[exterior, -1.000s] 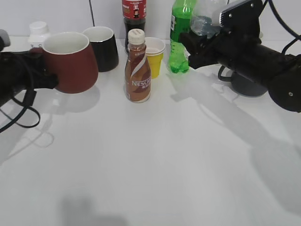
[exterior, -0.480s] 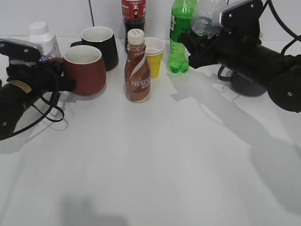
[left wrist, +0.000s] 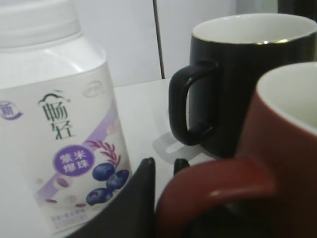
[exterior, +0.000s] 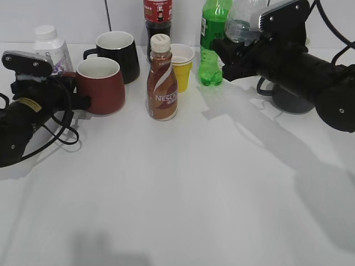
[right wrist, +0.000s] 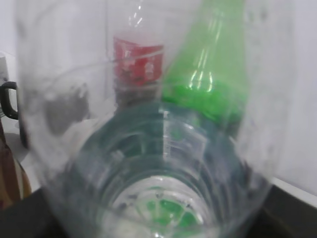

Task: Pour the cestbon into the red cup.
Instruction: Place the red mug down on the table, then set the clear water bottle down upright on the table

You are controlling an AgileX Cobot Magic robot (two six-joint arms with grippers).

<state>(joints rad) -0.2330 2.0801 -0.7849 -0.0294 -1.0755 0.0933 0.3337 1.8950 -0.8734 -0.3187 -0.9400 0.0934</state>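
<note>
The red cup (exterior: 101, 86) stands upright on the white table at the left, its white inside showing. My left gripper (exterior: 73, 95) is shut on its loop handle; in the left wrist view the handle (left wrist: 218, 181) sits between the black fingers (left wrist: 163, 171). My right gripper (exterior: 230, 55) is shut on the cestbon (exterior: 244, 21), a clear ribbed bottle held above the table at the back right, away from the cup. In the right wrist view the cestbon (right wrist: 158, 148) fills the frame, with the blue-green water inside showing, and the black fingers show at both lower corners.
A black mug (exterior: 119, 55) stands right behind the red cup, and a white yoghurt bottle (exterior: 51, 47) is beside the left gripper. A brown Nescafe bottle (exterior: 162, 80), yellow paper cup (exterior: 182, 67), green bottle (exterior: 212, 47) and red-labelled cola bottle (exterior: 158, 14) stand mid-back.
The red cup was held up near the camera a second ago; it has come down and now stands on the table, still held by the handle. The right arm has not moved.
</note>
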